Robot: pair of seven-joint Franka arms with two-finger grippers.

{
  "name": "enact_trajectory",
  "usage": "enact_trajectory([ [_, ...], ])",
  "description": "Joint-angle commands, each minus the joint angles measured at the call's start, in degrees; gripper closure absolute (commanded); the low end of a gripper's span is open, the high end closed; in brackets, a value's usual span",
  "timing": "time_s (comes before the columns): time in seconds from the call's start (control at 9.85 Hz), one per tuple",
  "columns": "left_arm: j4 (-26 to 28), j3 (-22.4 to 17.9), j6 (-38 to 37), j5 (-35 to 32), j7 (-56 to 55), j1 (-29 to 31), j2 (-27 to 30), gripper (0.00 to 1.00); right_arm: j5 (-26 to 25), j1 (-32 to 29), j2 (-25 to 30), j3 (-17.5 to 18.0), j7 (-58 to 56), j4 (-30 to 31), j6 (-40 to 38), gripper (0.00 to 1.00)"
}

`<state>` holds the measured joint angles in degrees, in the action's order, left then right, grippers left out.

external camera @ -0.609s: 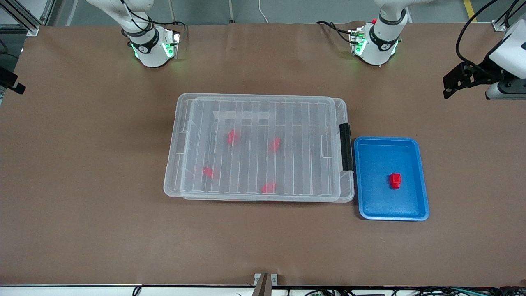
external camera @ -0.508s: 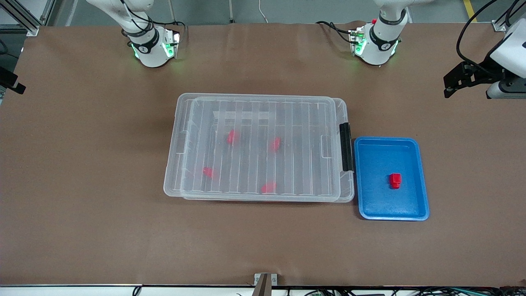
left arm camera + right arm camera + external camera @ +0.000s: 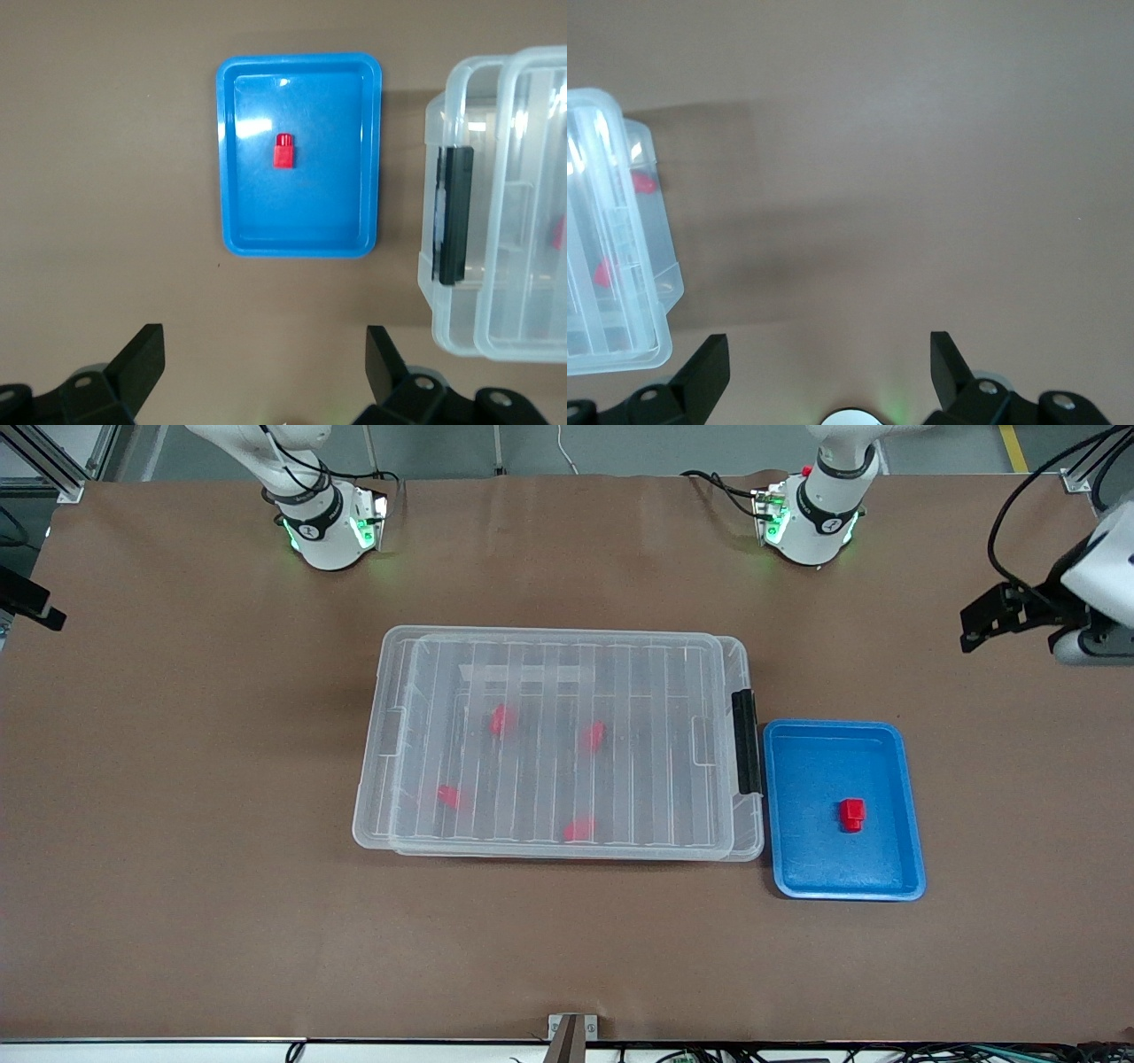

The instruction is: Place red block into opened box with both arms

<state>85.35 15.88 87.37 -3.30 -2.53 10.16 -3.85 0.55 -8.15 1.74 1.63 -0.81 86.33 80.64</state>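
the left tool (image 3: 262,361) has drifted toward the table's edge, fingers spread; right tool (image 3: 827,365) spread too; red block (image 3: 852,814) lies in the blue tray (image 3: 912,841) beside the lidded box (image 3: 390,691).

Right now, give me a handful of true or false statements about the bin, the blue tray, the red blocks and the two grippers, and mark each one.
1. The red block lies in the blue tray. True.
2. The box has its lid off. False: the ribbed lid lies on it.
3. The left gripper holds the red block. False: its fingers are open and empty, up over bare table toward the left arm's end.
4. Other red blocks show through the lid. True.
5. The black latch bar is on the end beside the blue tray. True.
6. The right gripper is shut. False: it is open.
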Motion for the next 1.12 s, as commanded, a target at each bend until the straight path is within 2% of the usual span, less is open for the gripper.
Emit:
enact_trajectory([
  [0.0,1.6,0.3,5.9,-0.9,-0.5,2.5,-8.2,0.00,-0.6,2.8,-1.8,4.5,0.6,0.9,0.4,0.00],
  [0.2,3.3,0.3,7.9,-2.2,-0.5,4.0,-12.7,0.00,-0.7,5.1,-6.9,9.1,8.7,1.7,3.9,0.00],
  [0.41,8.8,0.3,15.3,-3.3,-1.3,4.2,-15.1,0.00,-0.7,8.6,-12.8,11.6,12.8,4.8,11.0,0.00],
  [0.61,12.9,0.3,24.8,-3.4,-2.9,4.2,-19.0,0.00,-1.7,11.7,-17.5,11.6,15.4,8.7,21.0,0.00],
  [0.81,13.1,0.4,29.1,-3.5,-2.7,4.2,-24.2,0.00,-3.6,11.5,-18.3,11.6,15.3,15.5,29.5,0.00],
  [1.02,13.1,0.4,35.9,-3.5,-2.4,4.3,-30.5,0.06,-4.4,11.9,-18.3,11.6,15.3,18.1,32.6,0.00],
])
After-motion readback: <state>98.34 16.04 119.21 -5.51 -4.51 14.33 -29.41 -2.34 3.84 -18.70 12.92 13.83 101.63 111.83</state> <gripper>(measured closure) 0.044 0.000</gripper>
